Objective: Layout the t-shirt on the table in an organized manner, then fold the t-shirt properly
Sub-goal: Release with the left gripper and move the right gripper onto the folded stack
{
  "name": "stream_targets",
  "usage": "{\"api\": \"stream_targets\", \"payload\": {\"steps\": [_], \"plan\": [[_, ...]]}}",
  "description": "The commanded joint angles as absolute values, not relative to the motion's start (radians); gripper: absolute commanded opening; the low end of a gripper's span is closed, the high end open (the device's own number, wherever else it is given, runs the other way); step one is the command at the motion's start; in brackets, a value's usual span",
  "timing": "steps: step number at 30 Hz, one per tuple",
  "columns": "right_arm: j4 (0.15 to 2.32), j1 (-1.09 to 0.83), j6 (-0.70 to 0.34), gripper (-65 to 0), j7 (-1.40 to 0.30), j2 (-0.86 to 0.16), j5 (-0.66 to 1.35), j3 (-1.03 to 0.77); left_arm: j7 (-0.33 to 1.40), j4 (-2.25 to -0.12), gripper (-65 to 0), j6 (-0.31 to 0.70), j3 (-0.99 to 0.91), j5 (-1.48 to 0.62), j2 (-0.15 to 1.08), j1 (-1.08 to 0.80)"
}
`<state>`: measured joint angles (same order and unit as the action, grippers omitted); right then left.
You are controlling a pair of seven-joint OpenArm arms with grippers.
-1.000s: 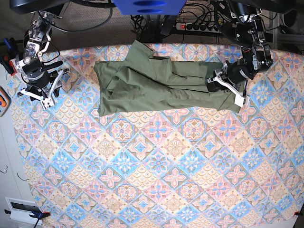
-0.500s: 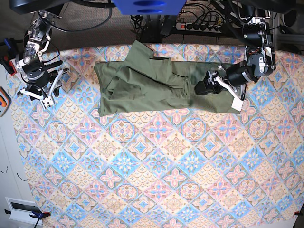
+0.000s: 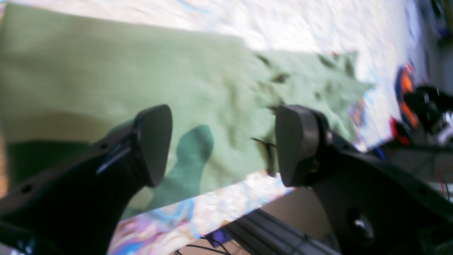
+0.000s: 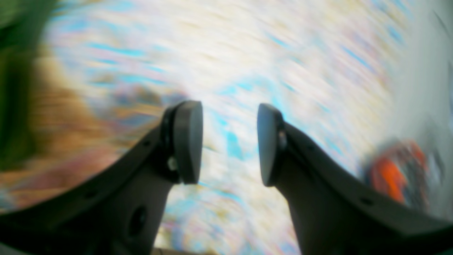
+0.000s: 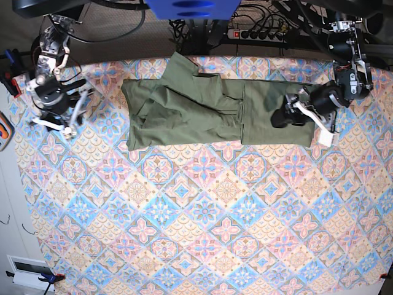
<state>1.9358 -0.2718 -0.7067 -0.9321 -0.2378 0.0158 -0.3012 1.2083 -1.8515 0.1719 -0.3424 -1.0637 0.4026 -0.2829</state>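
Left gripper (image 5: 305,117) just let go: fingers (image 3: 155,141) spread wide, empty, pulled back toward shirt's end; fold of t-shirt (image 5: 202,110) now lies flat along bench (image 5: 202,233) far edge. Right gripper (image 5: 61,114) parted, empty, over bare pattern. Next fold likely pending. Left wrist view shows rumpled sleeve end; base view shows whole layout

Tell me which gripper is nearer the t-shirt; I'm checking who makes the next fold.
Left. The left gripper hangs open over the t-shirt at its end near the table edge; the right gripper, also open, sits off the shirt's opposite end, over bare tabletop.
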Motion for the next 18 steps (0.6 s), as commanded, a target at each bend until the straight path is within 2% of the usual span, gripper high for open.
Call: {"api": "stream_targets", "payload": {"steps": [1, 2, 4, 11, 14, 18], "plan": [[1.956, -0.265, -0.698, -40.5, -0.928, -0.252, 0.022, -0.286, 1.196, -1.868, -20.0, 0.174, -0.377, -1.084, 0.418, -0.275], [1.956, -0.265, -0.698, -40.5, -0.944, -0.252, 0.022, -0.266, 1.196, -1.868, -20.7, 0.174, -0.401, -1.082, 0.421, -0.275], [1.957, -0.265, -0.698, -40.5, -0.969, -0.242, 0.030, -0.225, 1.196, -1.868, -26.0, 0.174, -0.417, -1.075, 0.449, -0.275], [1.957, -0.234, -0.698, -40.4, -1.069, -0.183, 0.246, -0.228, 1.190, -1.867, -63.1, 0.173, -0.418, -0.926, 0.473, -0.275], [1.954, -0.206, -0.698, -37.1, -1.113, -0.163, 0.334, -0.277, 1.190, -1.867, -65.0, 0.173, -0.418, -0.863, 0.469, -0.275], [1.952, -0.191, -0.698, -23.8, -1.168, -0.142, 0.486, -0.357, 1.188, -1.863, -64.4, 0.173, -0.418, -0.826, 0.466, -0.275]]}}
